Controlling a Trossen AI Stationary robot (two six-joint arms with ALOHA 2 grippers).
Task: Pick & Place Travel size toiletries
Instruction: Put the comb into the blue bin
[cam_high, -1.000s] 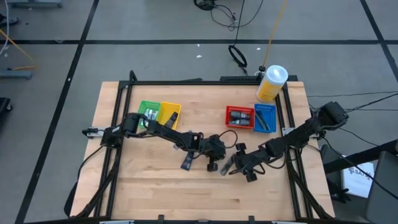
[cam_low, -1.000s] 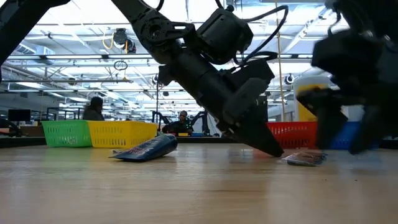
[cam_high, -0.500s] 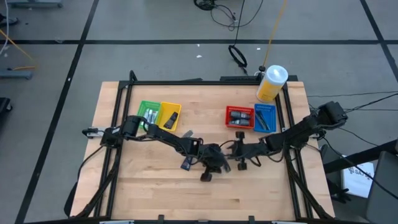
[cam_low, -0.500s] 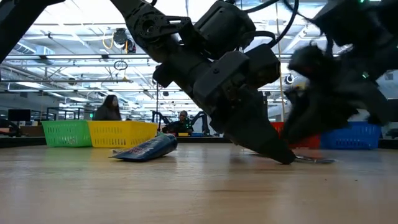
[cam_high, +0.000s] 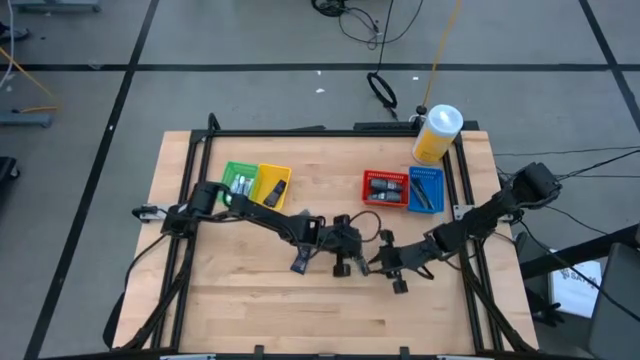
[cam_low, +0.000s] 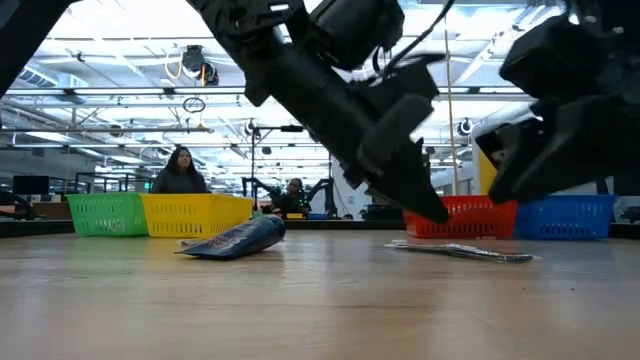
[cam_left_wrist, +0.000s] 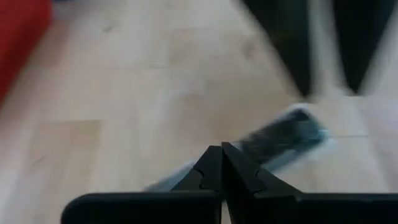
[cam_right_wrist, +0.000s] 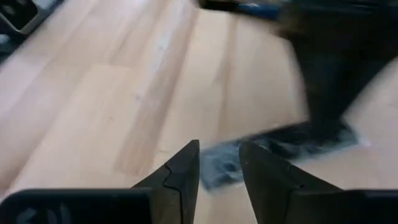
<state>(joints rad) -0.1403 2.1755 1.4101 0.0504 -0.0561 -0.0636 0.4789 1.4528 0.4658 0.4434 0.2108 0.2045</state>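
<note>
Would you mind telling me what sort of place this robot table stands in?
Probably a large industrial lab or workshop hall: ceiling trusses with strip lights, people at workstations behind the table, and taped lines on the floor.

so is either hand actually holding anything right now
No. The left hand is shut with nothing between its fingers. The right hand stands open just above a flat dark sachet lying on the table, not gripping it.

A flat dark sachet (cam_low: 462, 252) is laid on the wooden table (cam_high: 250, 300), between both pincers.
</note>
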